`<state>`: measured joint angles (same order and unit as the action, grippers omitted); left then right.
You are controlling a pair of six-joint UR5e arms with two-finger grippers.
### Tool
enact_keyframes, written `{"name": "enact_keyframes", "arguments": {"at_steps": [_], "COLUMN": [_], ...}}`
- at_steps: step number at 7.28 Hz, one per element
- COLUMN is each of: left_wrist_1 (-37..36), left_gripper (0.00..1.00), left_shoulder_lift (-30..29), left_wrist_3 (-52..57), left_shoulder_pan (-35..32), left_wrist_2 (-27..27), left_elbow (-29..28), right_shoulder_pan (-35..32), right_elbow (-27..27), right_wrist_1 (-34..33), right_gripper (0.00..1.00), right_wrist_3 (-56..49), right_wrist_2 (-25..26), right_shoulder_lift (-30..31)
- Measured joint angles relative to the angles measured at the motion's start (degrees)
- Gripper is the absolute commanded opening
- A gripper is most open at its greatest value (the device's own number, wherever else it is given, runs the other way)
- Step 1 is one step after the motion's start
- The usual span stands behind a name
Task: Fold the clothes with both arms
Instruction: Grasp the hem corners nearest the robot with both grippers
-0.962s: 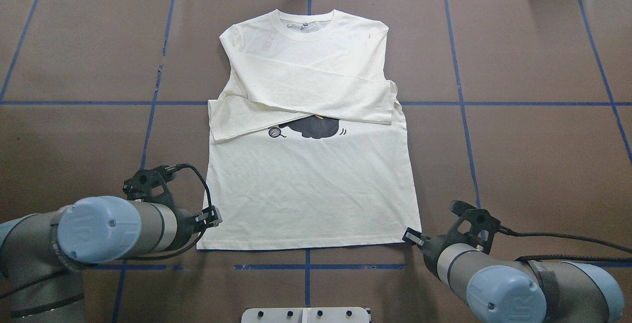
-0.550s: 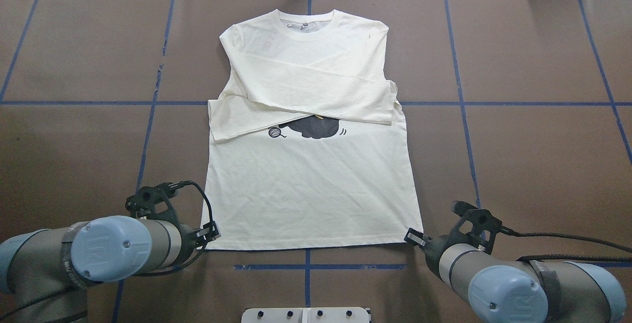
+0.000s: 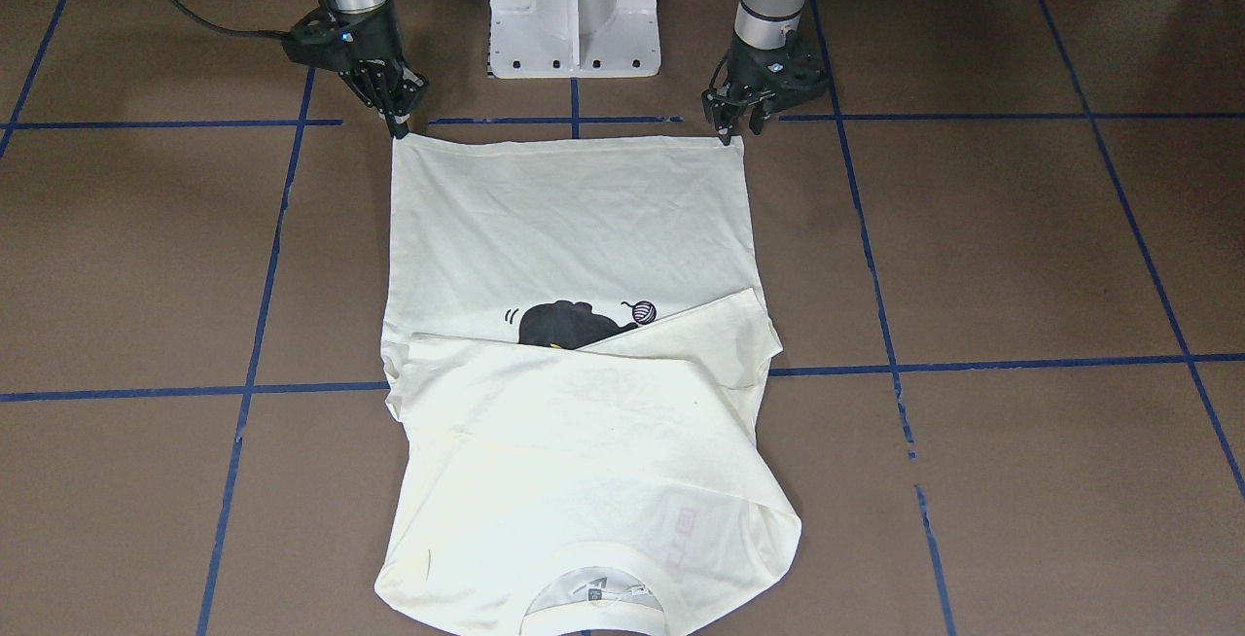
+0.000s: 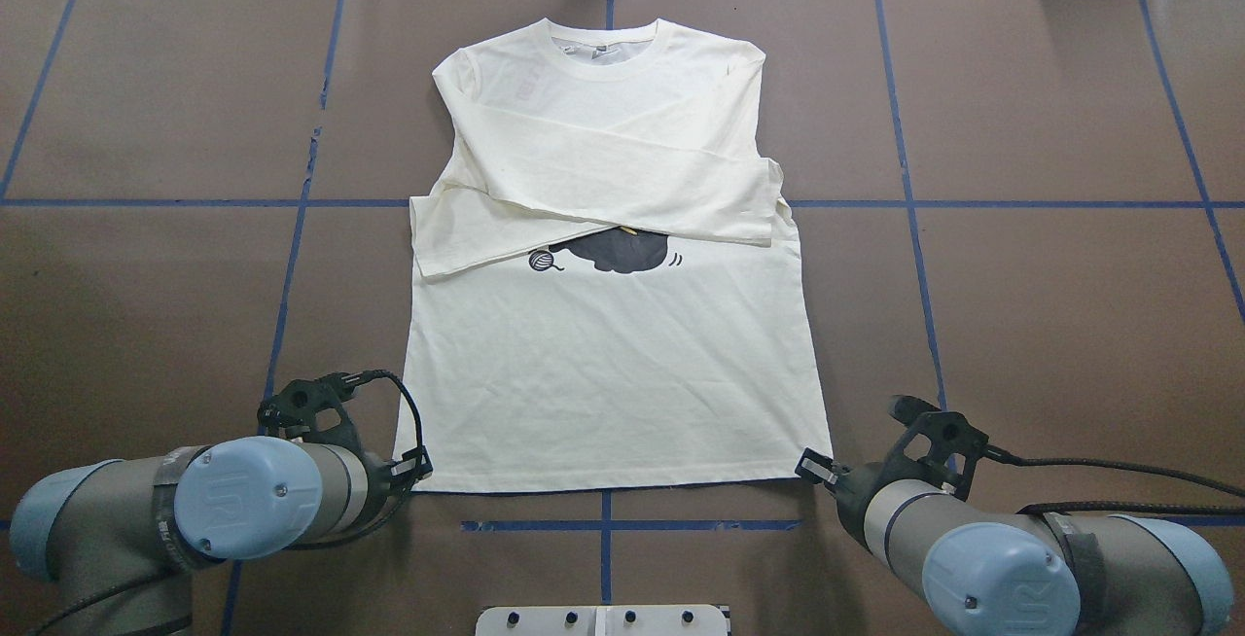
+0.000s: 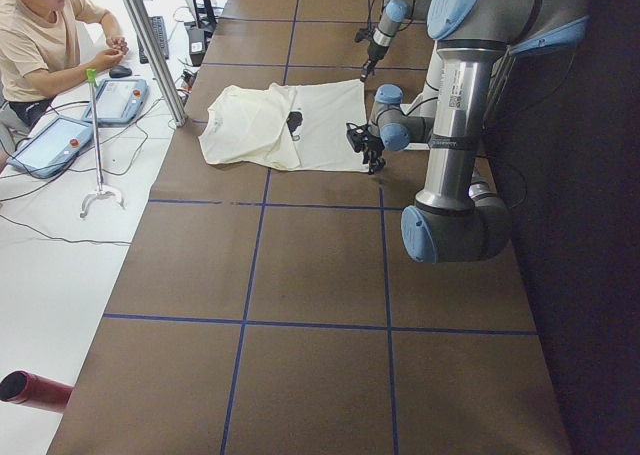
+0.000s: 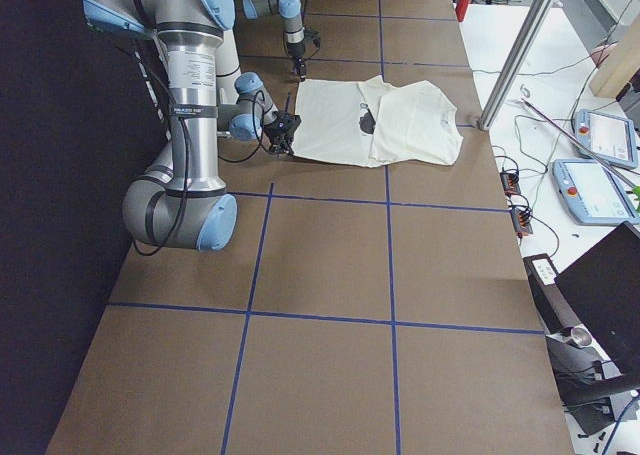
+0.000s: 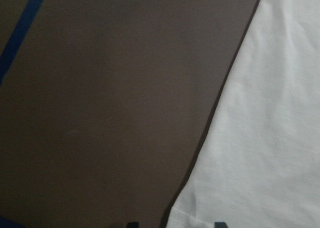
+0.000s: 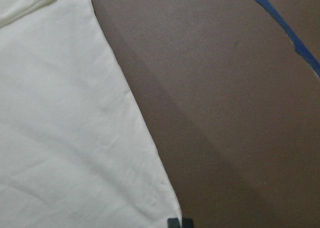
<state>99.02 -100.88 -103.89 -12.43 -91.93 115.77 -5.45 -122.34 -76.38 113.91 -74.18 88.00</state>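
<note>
Front view: shirt [image 3: 574,218] flat on the table [image 3: 1021,247], sleeves folded across the chest; right gripper [image 3: 397,123] pinched on one hem corner. Left wrist view: left gripper [image 7: 175,224] spread, a fingertip either side of the other hem corner

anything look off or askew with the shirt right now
The folded sleeves cross the T-shirt at a slant, one cuff pokes past its side edge, and they half cover the cat print. Nothing looks torn or spilled.
</note>
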Motion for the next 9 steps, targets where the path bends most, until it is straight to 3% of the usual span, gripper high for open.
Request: {"name": "enact_keyframes", "arguments": {"at_steps": [2,5,6,7,9], "left_wrist_1": [0.05,0.14,0.2,0.3,0.23], "left_gripper": [0.51,0.41,0.07,0.0,0.0], "left_shoulder_lift": [-0.04,-0.02,-0.06,-0.19,-0.32], "left_wrist_3": [0.23,0.57,0.6,0.61,0.7], "left_shoulder_pan": [0.06,0.12,0.12,0.12,0.11], "left_wrist_2": [-0.03,-0.15,-0.14,-0.21,-0.54], "left_elbow": [-0.31,-0.72,-1.17,-1.42,-1.38], "right_shoulder_pan": [0.0,0.0,0.0,0.0,0.0], "right_elbow": [0.0,-0.01,0.0,-0.01,0.0], "right_wrist_1": [0.01,0.01,0.0,0.01,0.06], "right_gripper": [0.0,0.0,0.0,0.0,0.0], "right_wrist_3": [0.02,0.08,0.09,0.09,0.09], "right_wrist_2": [0.02,0.12,0.15,0.15,0.1], "right_shoulder_lift": [0.03,0.06,0.07,0.09,0.14]}}
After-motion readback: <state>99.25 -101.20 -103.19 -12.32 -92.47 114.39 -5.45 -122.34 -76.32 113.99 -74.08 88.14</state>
